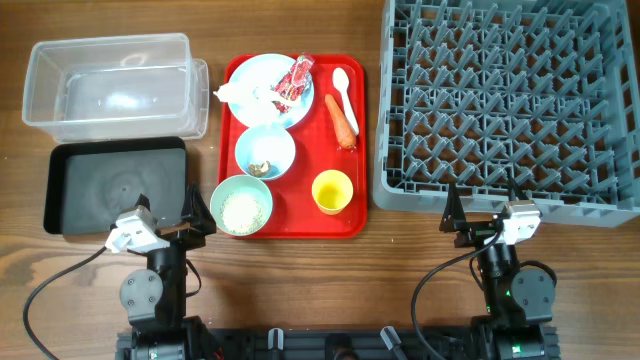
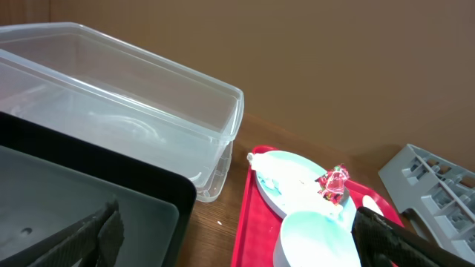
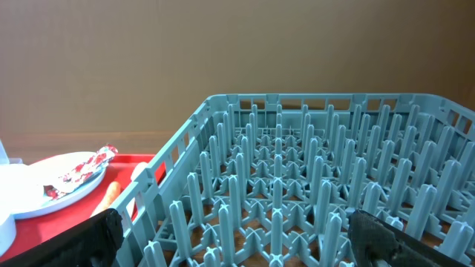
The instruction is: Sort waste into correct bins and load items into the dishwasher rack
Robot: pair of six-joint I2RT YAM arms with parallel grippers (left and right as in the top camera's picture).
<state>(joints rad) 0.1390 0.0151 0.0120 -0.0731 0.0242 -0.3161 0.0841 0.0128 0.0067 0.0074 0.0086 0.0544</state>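
A red-and-white wrapper [image 1: 295, 78] and white tissue [image 1: 240, 92] lie on the pale blue plate [image 1: 266, 90]. The pale blue bowl [image 1: 265, 152] holds a brown food bit [image 1: 262, 167]. The pale green bowl [image 1: 241, 205] holds rice grains. A yellow cup [image 1: 332, 191], carrot [image 1: 342, 119] and white spoon [image 1: 343, 90] lie beside them. The clear tub [image 1: 115, 85] and black tray [image 1: 115, 185] sit left. The grey rack [image 1: 510, 100] is at right. My left gripper [image 1: 195, 215] is open, near the green bowl. My right gripper [image 1: 470, 222] is open at the rack's front edge.
All dishes and waste rest on a flat red serving tray [image 1: 350, 215] in the middle of the wooden table. Both arm bases stand at the table's front edge. A brown wall shows behind the table in the wrist views.
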